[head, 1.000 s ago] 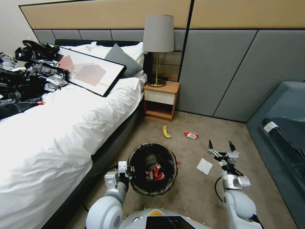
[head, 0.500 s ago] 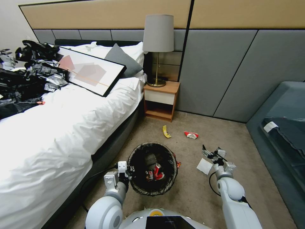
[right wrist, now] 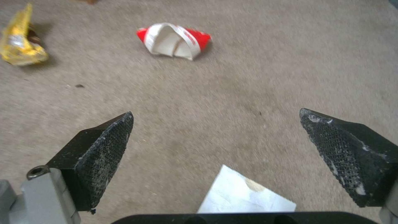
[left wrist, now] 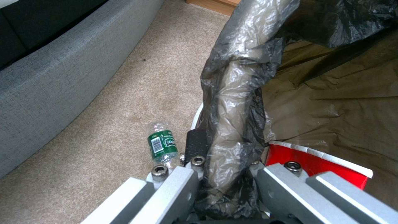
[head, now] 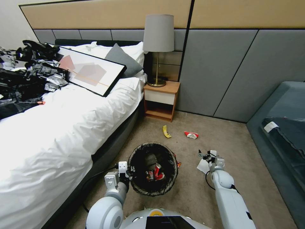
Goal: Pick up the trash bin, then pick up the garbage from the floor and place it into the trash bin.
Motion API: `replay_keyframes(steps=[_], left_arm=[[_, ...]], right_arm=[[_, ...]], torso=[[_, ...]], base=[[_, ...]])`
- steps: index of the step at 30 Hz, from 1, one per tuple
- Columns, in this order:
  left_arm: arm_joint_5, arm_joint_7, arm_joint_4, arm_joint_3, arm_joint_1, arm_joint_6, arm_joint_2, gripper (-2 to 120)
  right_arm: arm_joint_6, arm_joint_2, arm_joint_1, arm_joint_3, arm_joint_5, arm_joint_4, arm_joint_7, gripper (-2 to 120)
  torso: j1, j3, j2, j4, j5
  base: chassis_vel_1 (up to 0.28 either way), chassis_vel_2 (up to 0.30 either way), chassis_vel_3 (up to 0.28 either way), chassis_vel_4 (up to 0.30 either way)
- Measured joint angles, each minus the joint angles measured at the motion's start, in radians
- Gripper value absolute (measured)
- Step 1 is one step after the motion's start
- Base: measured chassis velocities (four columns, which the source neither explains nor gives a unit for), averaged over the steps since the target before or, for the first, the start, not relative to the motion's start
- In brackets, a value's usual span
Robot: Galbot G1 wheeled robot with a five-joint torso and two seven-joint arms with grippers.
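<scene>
While right end effector (right wrist: 215, 137) gapes, white tissue (right wrist: 244, 196) just beneath

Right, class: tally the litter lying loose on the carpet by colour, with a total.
Yellow wrapper: 1
Red-and-white wrapper: 1
White tissue: 1
Green bottle: 1
Total: 4
Red scrap beside the bin: unclear, uncounted.

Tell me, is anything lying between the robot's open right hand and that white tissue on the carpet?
Nothing visible. The right hand hangs open above the flat white paper tissue, with bare beige carpet between its black fingers. The crumpled red-and-white wrapper and yellow wrapper lie farther off.
</scene>
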Motion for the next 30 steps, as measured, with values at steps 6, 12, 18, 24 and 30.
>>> replay_keyframes(steps=[6,12,18,24,30], left_arm=[[0.0,0.0,0.001,0.0,0.0,-0.001,0.0,0],[0.002,0.0,0.0,0.0,0.003,-0.001,0.001,0],[0.003,0.0,-0.001,0.002,0.003,-0.002,0.0,0],[0.003,0.0,-0.001,0.002,0.002,-0.002,0.001,0],[0.003,0.0,-0.001,0.006,0.002,-0.002,0.0,0]], right_arm=[[0.026,0.001,0.013,0.008,-0.006,-0.078,-0.015,100],[0.047,0.0,0.03,0.016,-0.014,-0.154,-0.017,100],[0.064,0.005,0.031,0.019,-0.024,-0.197,-0.017,100],[0.085,0.008,0.043,0.025,-0.029,-0.249,-0.017,100],[0.105,0.01,0.058,0.028,-0.035,-0.309,-0.02,100]], torso=[[0.0,0.0,0.0,-0.0001,0.0001],[0.0,0.0,0.0,0.0,-0.0001],[0.0,0.0,0.0,0.0,0.0],[0.0,0.0,0.0,-0.0001,0.0],[0.0,0.0,0.0,-0.0001,0.0]], base=[[0.0,0.0,0.0,0.0],[0.0,0.0,0.0,0.0],[0.0,0.0,0.0,0.0],[0.0,0.0,0.0,0.0],[0.0,0.0,0.0,0.0]])
